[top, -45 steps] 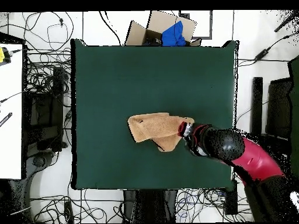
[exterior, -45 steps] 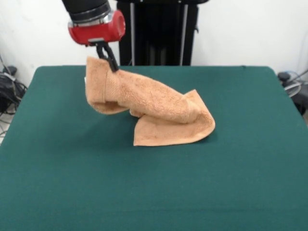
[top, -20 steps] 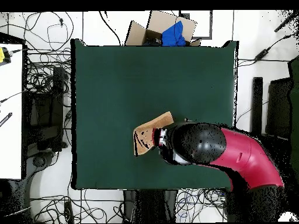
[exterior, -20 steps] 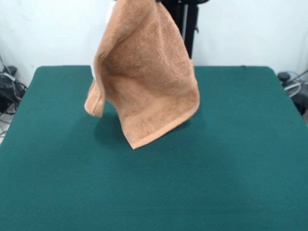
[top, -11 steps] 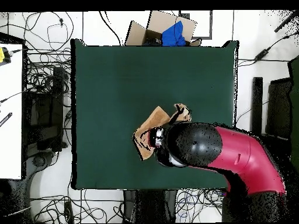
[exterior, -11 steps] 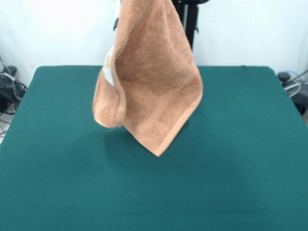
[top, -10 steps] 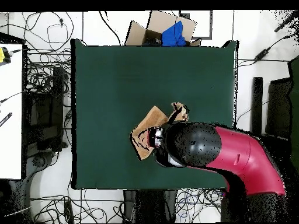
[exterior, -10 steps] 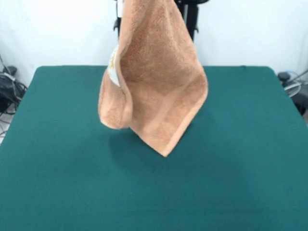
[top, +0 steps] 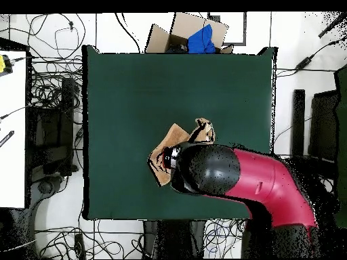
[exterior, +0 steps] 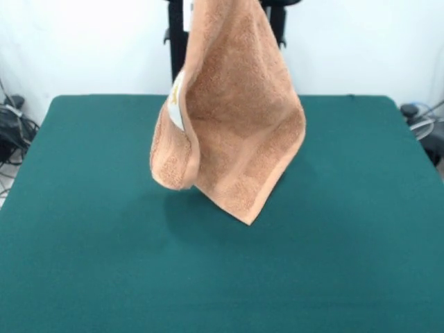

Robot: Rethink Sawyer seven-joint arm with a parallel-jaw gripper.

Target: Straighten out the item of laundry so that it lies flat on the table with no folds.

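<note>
The towel (exterior: 232,132) hangs in the air above the table (exterior: 83,263), its top running out of the front view at the upper edge. It drapes down as a broad sheet that narrows to a single corner at the bottom, and that corner dangles just over the green cloth, near the table's middle. Its left edge is rolled back on itself into a thick fold, with a white tag (exterior: 177,104) showing on it (partly tucked in). From overhead only a bit of towel (top: 168,145) peeks out beside the red and black arm (top: 251,179), which covers the rest. The gripper itself is hidden in both views, so I cannot tell how its jaws stand or just what they hold.
</note>
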